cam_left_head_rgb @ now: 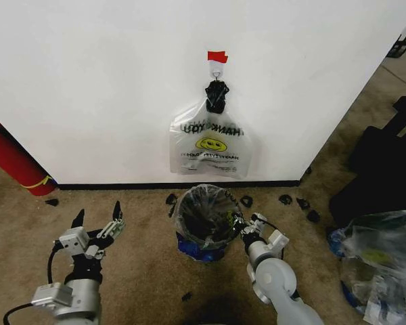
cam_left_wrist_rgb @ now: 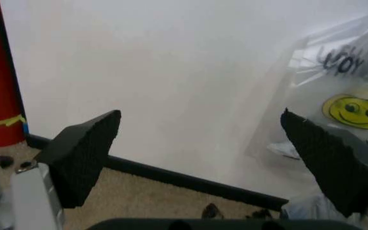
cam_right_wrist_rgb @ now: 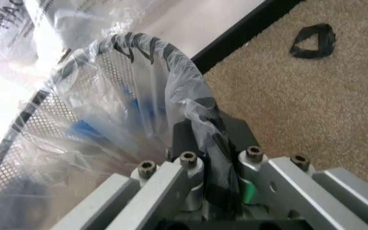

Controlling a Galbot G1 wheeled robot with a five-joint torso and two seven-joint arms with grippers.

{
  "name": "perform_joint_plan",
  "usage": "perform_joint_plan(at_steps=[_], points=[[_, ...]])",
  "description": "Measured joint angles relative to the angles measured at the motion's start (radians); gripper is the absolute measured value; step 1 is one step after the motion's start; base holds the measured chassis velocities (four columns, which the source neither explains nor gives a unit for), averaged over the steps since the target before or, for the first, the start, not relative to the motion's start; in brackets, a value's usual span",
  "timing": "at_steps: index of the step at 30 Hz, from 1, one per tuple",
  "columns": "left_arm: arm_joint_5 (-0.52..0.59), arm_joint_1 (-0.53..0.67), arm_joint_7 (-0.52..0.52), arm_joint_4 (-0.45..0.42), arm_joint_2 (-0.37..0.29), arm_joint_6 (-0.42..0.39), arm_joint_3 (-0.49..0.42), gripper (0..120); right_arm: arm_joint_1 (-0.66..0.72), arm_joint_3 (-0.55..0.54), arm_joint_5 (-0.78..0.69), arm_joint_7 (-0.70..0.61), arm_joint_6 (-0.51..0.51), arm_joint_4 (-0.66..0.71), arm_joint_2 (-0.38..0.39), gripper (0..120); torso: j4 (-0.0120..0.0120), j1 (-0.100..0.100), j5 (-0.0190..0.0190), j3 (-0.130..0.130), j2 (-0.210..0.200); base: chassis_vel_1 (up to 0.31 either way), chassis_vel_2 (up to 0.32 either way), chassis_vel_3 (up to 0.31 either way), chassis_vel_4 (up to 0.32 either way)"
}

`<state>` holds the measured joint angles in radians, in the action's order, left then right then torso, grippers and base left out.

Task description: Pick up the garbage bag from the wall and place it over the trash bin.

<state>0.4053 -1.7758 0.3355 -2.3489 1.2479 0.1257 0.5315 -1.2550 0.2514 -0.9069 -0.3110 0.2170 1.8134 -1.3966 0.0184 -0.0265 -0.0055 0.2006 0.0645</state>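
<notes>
Right gripper (cam_left_head_rgb: 242, 229) is pinching the garbage bag (cam_right_wrist_rgb: 171, 96), a thin, crinkly, slippery film, at the trash bin (cam_left_head_rgb: 189, 203) rim. Left gripper (cam_left_head_rgb: 97, 220) is idling spread open; gathered edge folds likely offer the surest hold.

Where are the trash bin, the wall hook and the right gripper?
trash bin (cam_left_head_rgb: 189, 211): head view, left rim.
wall hook (cam_left_head_rgb: 217, 70): head view, loop under the red tape.
right gripper (cam_left_head_rgb: 242, 228): head view, fingertips at the bin's rim.

Mirrored "THANK YOU" on whitish bag (cam_left_head_rgb: 210, 145)
</notes>
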Motion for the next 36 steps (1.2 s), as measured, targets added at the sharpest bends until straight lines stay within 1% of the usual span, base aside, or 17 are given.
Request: perform_joint_plan(at_steps=[2,4,5,6,11,12,13,15,18,19,20,26,29,36], points=[[-0.002,0.003,0.002,0.0,-0.003,-0.005,-0.007,99,-0.004,0.0,0.001,0.006,0.003,-0.002,0.0,9,-0.0001,0.0,0.0002,0.0,0.0,0.0,0.0,0.0,0.0],[-0.002,0.004,0.003,-0.001,-0.006,-0.011,-0.01,99,-0.011,0.001,0.002,0.011,0.005,0.0,0.0,19,-0.0002,0.0,0.0003,0.0,0.0,0.0,0.0,0.0,0.0],[-0.002,0.004,0.004,-0.002,-0.007,-0.012,-0.012,99,-0.015,0.002,0.003,0.013,0.006,0.002,0.001,22,-0.0002,0.0,0.0004,0.0,0.0,0.0,0.0,0.0,0.0],[-0.002,0.004,0.004,-0.002,-0.007,-0.012,-0.012,99,-0.015,0.002,0.003,0.013,0.006,0.002,0.001,22,-0.0002,0.0,0.0004,0.0,0.0,0.0,0.0,0.0,0.0],[-0.009,0.008,0.007,-0.007,-0.006,-0.021,-0.034,99,-0.032,0.008,0.004,0.03,0.006,0.025,0.008,42,-0.0004,0.0,0.0003,0.0,0.0,0.0,0.0,0.0,0.0],[-0.009,0.008,0.007,-0.007,-0.006,-0.021,-0.034,99,-0.032,0.008,0.004,0.03,0.006,0.025,0.008,42,-0.0004,0.0,0.0003,0.0,0.0,0.0,0.0,0.0,0.0],[-0.012,0.009,0.007,-0.008,-0.005,-0.022,-0.039,99,-0.034,0.009,0.004,0.033,0.006,0.03,0.01,46,-0.0004,0.0,0.0001,0.0,0.0,0.0,0.0,0.0,0.0],[-0.024,0.012,0.008,-0.008,-0.002,-0.025,-0.058,99,-0.044,0.015,0.005,0.047,0.004,0.044,0.017,57,-0.0004,0.0,0.0002,0.0,0.0,0.0,0.0,0.0,0.0],[-0.031,0.017,0.008,-0.008,0.0,-0.029,-0.073,99,-0.054,0.022,0.005,0.067,0.003,0.053,0.023,69,-0.0003,0.0,0.0003,0.0,0.0,0.0,0.0,0.0,0.0],[-0.032,0.018,0.008,-0.008,0.0,-0.03,-0.075,99,-0.056,0.024,0.005,0.076,0.002,0.055,0.024,72,-0.0003,0.0,0.0001,0.0,0.0,0.0,0.0,0.0,0.0],[-0.032,0.018,0.008,-0.008,0.0,-0.03,-0.075,99,-0.056,0.024,0.005,0.076,0.002,0.055,0.024,72,-0.0003,0.0,0.0001,0.0,0.0,0.0,0.0,0.0,0.0],[-0.036,0.017,0.009,-0.009,-0.003,-0.034,-0.075,99,-0.058,0.031,-0.02,0.127,0.0,0.036,0.027,98,-0.0003,0.0,0.0002,0.0,0.0,0.0,0.0,0.0,0.0],[-0.039,0.015,0.009,-0.012,-0.004,-0.036,-0.075,99,-0.055,0.033,-0.036,0.148,-0.002,0.024,0.027,100,-0.0004,0.0,0.0002,0.0,0.0,0.0,0.0,0.0,0.0],[-0.048,0.013,0.009,-0.02,-0.005,-0.041,-0.075,99,-0.056,0.036,-0.05,0.2,-0.005,0.003,0.028,100,-0.0003,0.0,0.0002,0.0,0.0,0.0,0.0,0.0,0.0]])
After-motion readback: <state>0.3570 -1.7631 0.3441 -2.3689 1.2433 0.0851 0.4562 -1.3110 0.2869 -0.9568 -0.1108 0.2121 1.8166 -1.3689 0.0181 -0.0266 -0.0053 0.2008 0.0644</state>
